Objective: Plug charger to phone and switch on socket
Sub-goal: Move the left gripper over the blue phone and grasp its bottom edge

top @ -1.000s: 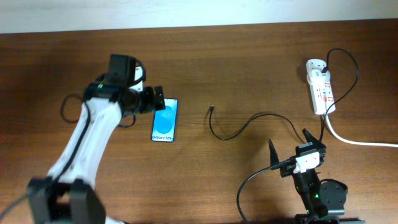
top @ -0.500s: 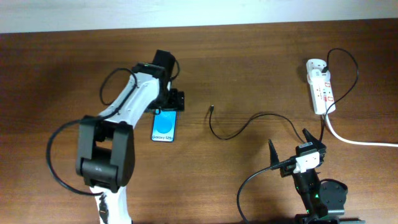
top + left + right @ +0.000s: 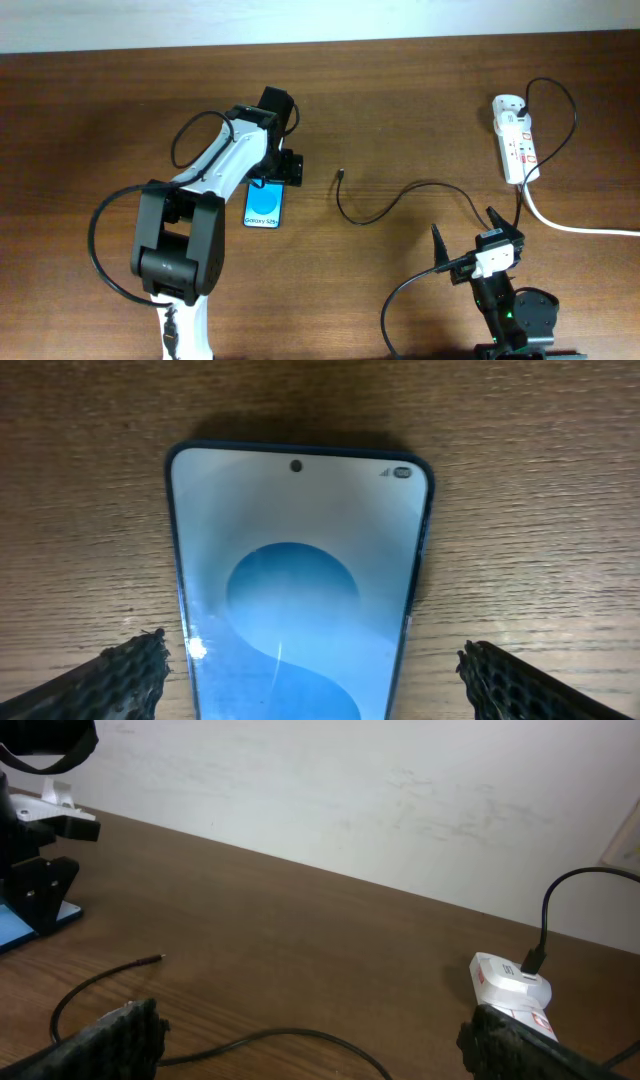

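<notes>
Left wrist, L hand splayed past phone edges

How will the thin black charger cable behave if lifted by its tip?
Probably floppy: the thin black charger cable lies in loose curves on the wooden table, so it should droop and trail. Likely light, being so thin. Its far end seems plugged into the white power strip, so a pull may tug that.

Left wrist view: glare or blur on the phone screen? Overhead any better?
Left wrist: the phone screen is washed pale toward its top, with a small bright glint near its left edge; its outline is sharp. Overhead: screen saturated blue, no glare.
</notes>
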`<state>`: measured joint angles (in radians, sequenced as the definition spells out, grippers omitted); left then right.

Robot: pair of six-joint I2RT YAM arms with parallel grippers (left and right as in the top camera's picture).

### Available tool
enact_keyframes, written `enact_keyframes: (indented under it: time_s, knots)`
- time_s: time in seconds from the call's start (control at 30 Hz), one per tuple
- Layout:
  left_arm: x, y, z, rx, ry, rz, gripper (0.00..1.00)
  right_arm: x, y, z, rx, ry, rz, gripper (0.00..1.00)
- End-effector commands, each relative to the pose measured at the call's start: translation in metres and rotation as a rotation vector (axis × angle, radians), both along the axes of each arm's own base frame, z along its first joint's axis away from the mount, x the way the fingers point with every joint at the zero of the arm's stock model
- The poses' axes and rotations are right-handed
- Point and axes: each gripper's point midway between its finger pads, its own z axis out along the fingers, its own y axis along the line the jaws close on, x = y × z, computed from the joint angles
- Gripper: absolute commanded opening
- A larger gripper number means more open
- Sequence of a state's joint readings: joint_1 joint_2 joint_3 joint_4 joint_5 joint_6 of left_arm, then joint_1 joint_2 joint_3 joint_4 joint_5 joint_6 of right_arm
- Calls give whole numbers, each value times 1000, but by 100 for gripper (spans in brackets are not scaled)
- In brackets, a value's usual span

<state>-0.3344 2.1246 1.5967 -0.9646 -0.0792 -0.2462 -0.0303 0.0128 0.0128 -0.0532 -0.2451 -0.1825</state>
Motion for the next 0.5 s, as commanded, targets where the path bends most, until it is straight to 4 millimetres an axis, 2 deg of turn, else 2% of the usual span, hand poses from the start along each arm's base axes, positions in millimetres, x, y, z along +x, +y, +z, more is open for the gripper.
enact_keyframes:
  time_s: [0.0,0.13,0.33,0.47]
  knots:
    - [3,6,-2,33,-3,-11,99,0,1,-2,4,3,5,98]
    - [0,7,-4,37,6,-33,99,0,1,-2,4,3,5,98]
    - [-15,11,-23,46,47,-82,99,0,1,-2,4,3,5,98]
    - [-12,14,-24,34,39,-76,99,0,1,-2,4,3,5,98]
